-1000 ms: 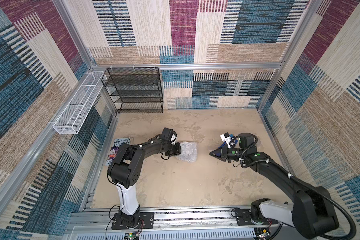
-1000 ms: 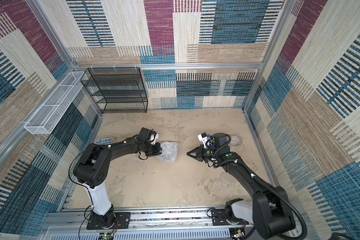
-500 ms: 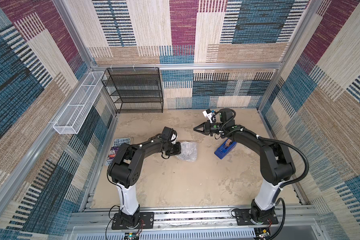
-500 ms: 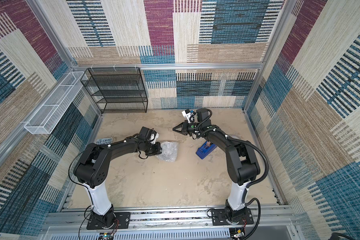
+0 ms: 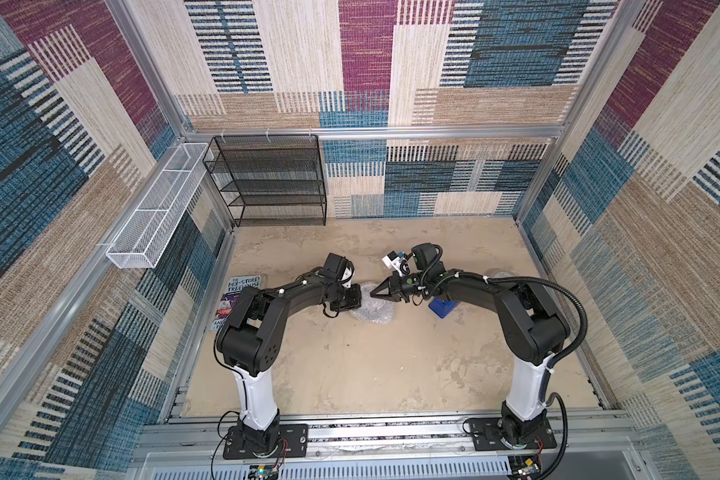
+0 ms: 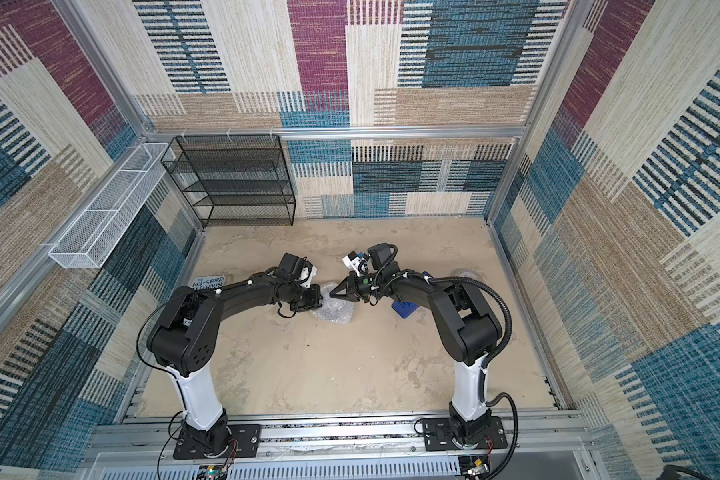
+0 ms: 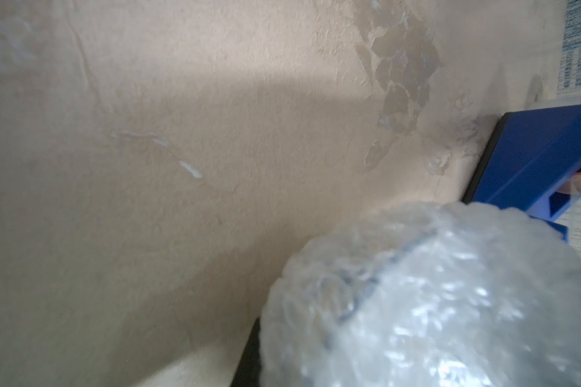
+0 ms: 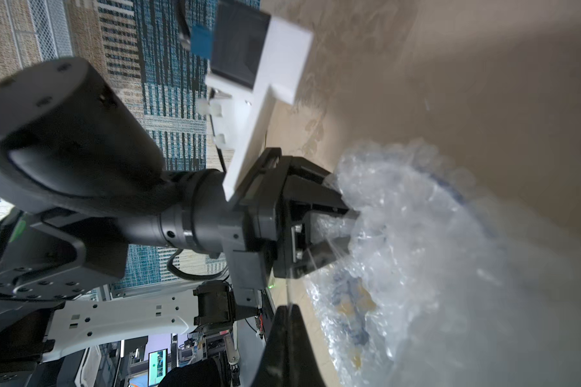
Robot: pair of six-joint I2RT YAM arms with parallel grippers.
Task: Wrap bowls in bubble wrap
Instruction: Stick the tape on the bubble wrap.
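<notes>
Both top views: bubble wrap (image 5: 371, 311) bunched into a bundle near ctr of table (image 5: 350, 374); bowl not discernible there. Rt wrist view only: blue pattern and yellow patches of bowl (image 8: 351, 303) visible through the wrap, i.e. enclosed. Lt wrist view only: blue block (image 7: 534, 160) close behind bundle, at its 3 o'clock in top views.

L arm: low, stretched fwd, wrist tilted well down. Left gripper (image 8: 349, 226) at bundle's 9 o'clock, pinching a wrap fold.

R arm: elbow bent, forearm reaching toward 9 o'clock. Right gripper (image 5: 374, 294) pressed together to a point at bundle's 12 o'clock edge; contact possibly made, unclear.
</notes>
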